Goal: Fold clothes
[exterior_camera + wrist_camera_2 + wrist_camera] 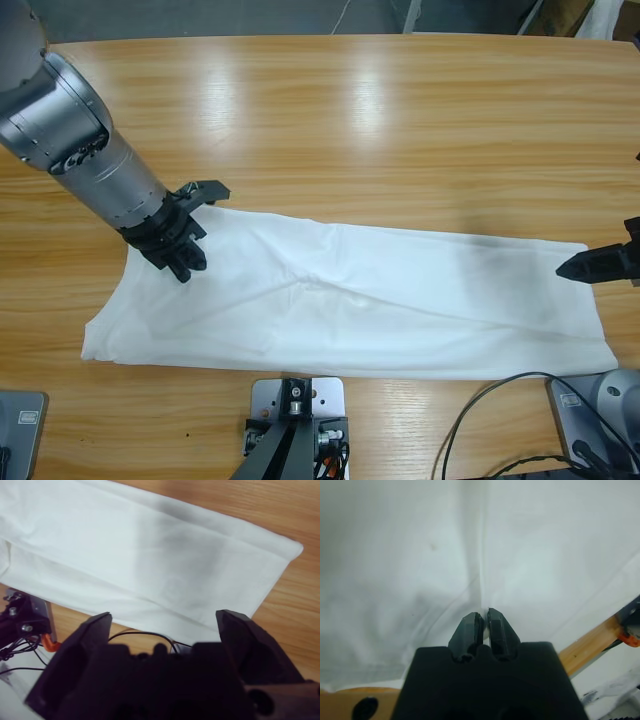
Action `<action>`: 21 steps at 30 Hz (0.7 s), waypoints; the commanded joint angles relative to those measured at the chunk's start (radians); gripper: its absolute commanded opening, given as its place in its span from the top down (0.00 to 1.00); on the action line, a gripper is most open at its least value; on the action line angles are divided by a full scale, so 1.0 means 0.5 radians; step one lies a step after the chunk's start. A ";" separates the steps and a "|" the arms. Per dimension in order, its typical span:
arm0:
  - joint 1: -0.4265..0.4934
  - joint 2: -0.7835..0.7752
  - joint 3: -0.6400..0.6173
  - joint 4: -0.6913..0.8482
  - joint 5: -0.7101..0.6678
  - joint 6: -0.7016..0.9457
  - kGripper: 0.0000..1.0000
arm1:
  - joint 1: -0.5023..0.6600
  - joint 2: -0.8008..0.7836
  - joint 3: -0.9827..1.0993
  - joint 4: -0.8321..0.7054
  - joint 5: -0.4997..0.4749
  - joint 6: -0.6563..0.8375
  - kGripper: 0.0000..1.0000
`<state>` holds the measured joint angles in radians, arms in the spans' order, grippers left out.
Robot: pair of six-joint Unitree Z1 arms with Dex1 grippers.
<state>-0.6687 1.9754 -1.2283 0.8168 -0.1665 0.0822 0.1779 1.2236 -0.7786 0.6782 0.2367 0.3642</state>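
T-shirt [400, 290] folded lengthwise, flat on wooden table [400, 120]

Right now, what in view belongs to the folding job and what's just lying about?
Job:
- white shirt, folded into a long strip on the table
- left hand, shut, over the shirt
- right hand, open, at the shirt's other end

Lying about:
- black cables at the table's near edge

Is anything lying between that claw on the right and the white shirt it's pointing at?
Nothing visible. The right gripper reaches over the T-shirt's right end with its jaws spread, and nothing lies between them. The left gripper, jaws shut, is already over the shirt's other end.
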 commanded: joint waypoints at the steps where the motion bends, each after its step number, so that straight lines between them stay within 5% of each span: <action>1: -0.111 -0.059 -0.236 0.110 -0.004 -0.013 0.96 | 0.022 0.019 0.069 -0.028 -0.023 0.016 0.16; 7: -0.121 0.000 -0.178 0.130 -0.046 0.031 0.96 | 0.022 0.001 0.072 -0.028 -0.026 0.017 0.16; 8: -0.120 0.001 -0.165 0.146 -0.022 0.007 0.85 | 0.022 -0.003 0.072 -0.027 -0.026 0.017 0.15; 10: -0.120 0.001 -0.133 0.175 0.067 -0.045 0.16 | 0.022 0.001 0.072 -0.028 -0.029 0.017 0.15; 11: -0.111 0.001 -0.124 0.185 0.081 -0.048 0.08 | 0.022 0.001 0.072 -0.028 -0.032 0.017 0.15; 21: 0.110 0.148 -0.101 0.153 -0.287 0.149 0.05 | 0.022 0.013 0.069 -0.025 -0.031 0.017 0.14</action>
<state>-0.6638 1.9588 -1.3135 0.8953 -0.1905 0.1076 0.1779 1.2236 -0.7768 0.6710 0.2337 0.3642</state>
